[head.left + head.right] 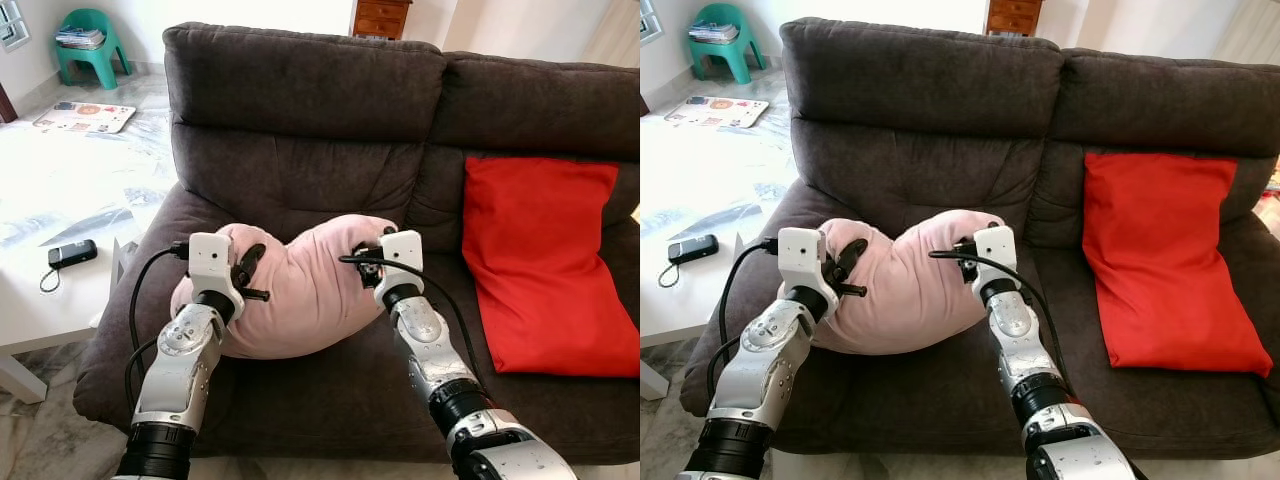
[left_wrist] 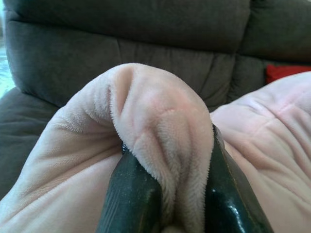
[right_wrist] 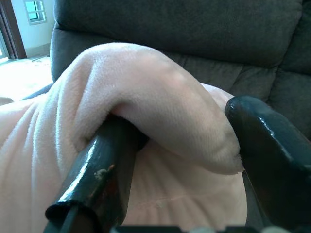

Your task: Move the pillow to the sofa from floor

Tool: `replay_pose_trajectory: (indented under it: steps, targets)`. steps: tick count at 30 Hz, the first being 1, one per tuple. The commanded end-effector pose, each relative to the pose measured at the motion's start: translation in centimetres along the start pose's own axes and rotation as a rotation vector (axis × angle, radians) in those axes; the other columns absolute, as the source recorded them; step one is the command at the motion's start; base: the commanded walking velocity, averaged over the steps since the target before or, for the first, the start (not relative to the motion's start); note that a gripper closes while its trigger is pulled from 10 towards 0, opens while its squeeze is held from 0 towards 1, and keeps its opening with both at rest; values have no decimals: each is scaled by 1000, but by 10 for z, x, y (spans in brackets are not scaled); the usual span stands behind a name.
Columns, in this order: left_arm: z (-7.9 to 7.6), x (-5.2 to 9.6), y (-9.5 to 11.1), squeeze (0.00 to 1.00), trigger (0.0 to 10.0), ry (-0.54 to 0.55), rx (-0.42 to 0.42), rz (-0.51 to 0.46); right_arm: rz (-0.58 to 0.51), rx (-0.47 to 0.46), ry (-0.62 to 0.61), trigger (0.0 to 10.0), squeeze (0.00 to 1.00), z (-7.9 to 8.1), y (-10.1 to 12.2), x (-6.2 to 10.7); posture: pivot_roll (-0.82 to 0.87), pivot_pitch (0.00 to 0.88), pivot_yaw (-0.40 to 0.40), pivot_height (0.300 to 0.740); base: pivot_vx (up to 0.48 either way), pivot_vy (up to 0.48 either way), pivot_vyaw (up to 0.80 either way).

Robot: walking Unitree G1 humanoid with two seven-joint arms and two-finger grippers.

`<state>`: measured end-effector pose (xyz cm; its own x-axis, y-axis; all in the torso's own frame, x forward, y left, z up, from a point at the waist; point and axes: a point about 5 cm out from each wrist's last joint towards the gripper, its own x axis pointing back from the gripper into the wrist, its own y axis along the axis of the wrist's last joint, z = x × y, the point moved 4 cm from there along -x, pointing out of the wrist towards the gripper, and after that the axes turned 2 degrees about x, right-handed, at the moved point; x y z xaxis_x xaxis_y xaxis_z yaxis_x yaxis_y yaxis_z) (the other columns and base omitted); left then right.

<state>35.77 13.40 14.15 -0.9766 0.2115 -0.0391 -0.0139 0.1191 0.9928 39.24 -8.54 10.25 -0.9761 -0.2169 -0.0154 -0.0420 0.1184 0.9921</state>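
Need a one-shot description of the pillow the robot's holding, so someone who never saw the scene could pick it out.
Find the dark grey sofa. On its left seat lies the pink plush pillow, pinched at one end by the left gripper, with the right gripper open around the other. The red cushion on the right seat is smooth, flat and untouched; this one is pale, fuzzy and bunched.

Pink pillow (image 1: 300,295), dk grey sofa (image 1: 300,100), red cushion (image 1: 545,260).
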Motion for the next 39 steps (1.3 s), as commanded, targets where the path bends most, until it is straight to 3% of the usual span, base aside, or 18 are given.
replay_pose_trajectory:
  steps: [1,5,6,13,14,17,18,22,23,24,28,29,34,39]
  targets:
    - [-12,-6,3,0,10000,-30,1,-18,-81,27,69,10000,1000,16,23,-9,34,17,-107,740,0,0,0]
    - [-5,-5,3,0,10000,12,11,-25,-69,48,72,10000,988,14,20,-8,35,18,-107,740,0,0,0]
    - [3,-5,3,0,10000,51,19,-26,-49,67,55,10000,0,7,15,-6,35,18,-106,740,0,0,0]
    - [14,-4,1,0,10000,103,22,-22,-43,70,-5,10000,0,-15,11,-3,32,20,-106,740,0,0,0]
    - [17,-3,0,0,10000,117,22,-20,-43,72,-29,10000,0,-27,11,-2,30,21,-105,740,0,0,0]
    - [19,-3,-1,0,10000,132,22,-19,-41,70,-52,10000,0,-35,11,-2,30,20,-106,740,0,0,0]
    - [22,-3,-2,0,10000,152,21,-19,-44,71,-77,10000,0,-46,13,-1,30,20,-106,740,0,0,0]
    - [27,-2,-3,0,10000,186,18,-17,-48,68,-96,10000,0,-58,15,-1,30,20,-107,740,0,0,0]
    - [29,-2,-3,0,10000,193,20,-17,-50,74,-101,10000,941,-62,16,0,30,20,-107,740,0,0,0]
    - [31,-2,-3,0,10000,205,20,-17,-51,82,-120,10000,1000,-69,16,1,29,22,-107,740,0,0,0]
    - [36,-1,-4,0,10000,232,17,-14,-29,110,-167,10000,1000,-81,15,2,26,21,-106,740,0,0,0]
    - [36,-1,-5,0,10000,237,16,-12,-14,126,-159,10000,0,-80,12,3,27,20,-107,740,0,0,0]
    - [35,-2,-5,0,10000,245,13,-15,-19,126,-153,10000,0,-72,7,6,29,24,-108,740,0,0,0]
    - [38,-2,-5,0,10000,261,12,-15,-21,111,-226,10000,0,-78,4,15,25,28,-110,740,0,0,0]
